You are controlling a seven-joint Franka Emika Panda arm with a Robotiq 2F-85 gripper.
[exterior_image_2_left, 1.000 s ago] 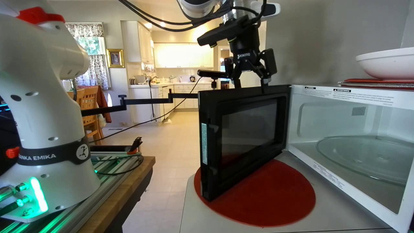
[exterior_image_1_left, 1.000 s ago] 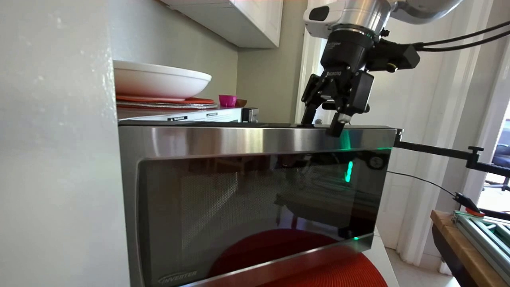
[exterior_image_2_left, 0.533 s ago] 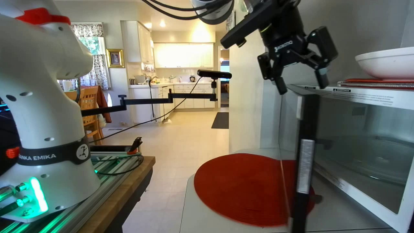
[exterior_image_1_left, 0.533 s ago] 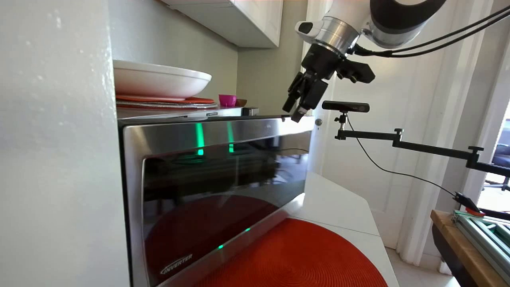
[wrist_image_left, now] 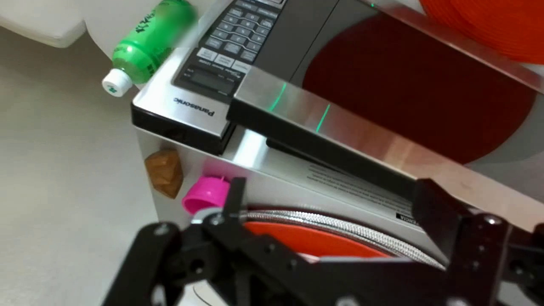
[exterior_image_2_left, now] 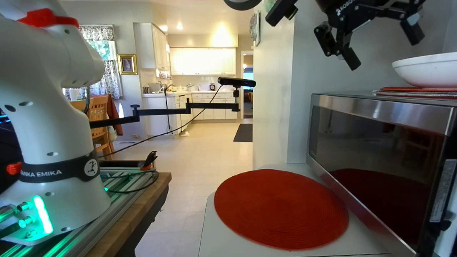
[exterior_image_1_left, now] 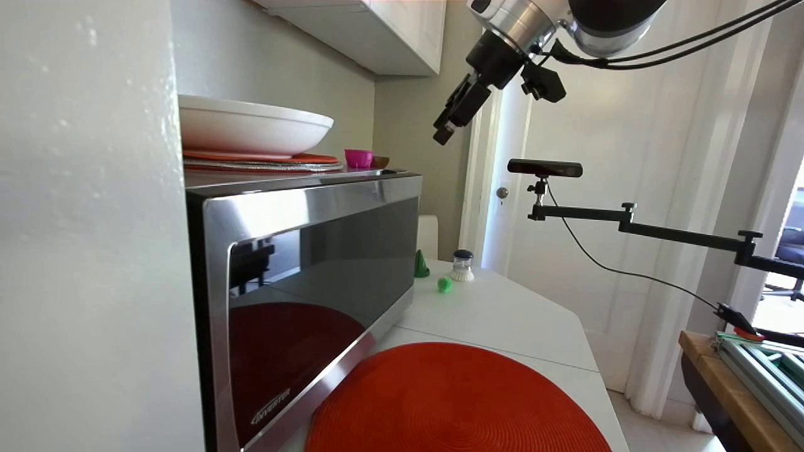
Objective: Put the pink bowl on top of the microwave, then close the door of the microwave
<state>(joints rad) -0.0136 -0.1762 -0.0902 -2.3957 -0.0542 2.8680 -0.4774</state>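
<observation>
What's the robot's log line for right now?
pink bowl: on top of microwave | door: slightly ajar | gripper: open, holding nothing | remaining: close door

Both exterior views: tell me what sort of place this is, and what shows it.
Likely a home, in or beside its kitchen: a microwave stands in the foreground, pale cabinets show in the background, and a gold-framed picture hangs there too.

My gripper point(exterior_image_2_left: 383, 46) is mostly matt, studded with glinting metal screws point(wrist_image_left: 492, 219). The microwave point(wrist_image_left: 276, 185) looks like satin metal on top; its door point(exterior_image_1_left: 326, 263) is mirror-glossy dark glass framed in brushed steel. The pink bowl point(exterior_image_1_left: 358, 159) resembles smooth plastic, the white dish point(exterior_image_1_left: 257, 125) glazed ceramic. The red mat point(exterior_image_2_left: 281, 210) is matt, ribbed weave; my bench edge point(exterior_image_2_left: 132, 211) is wood.
</observation>
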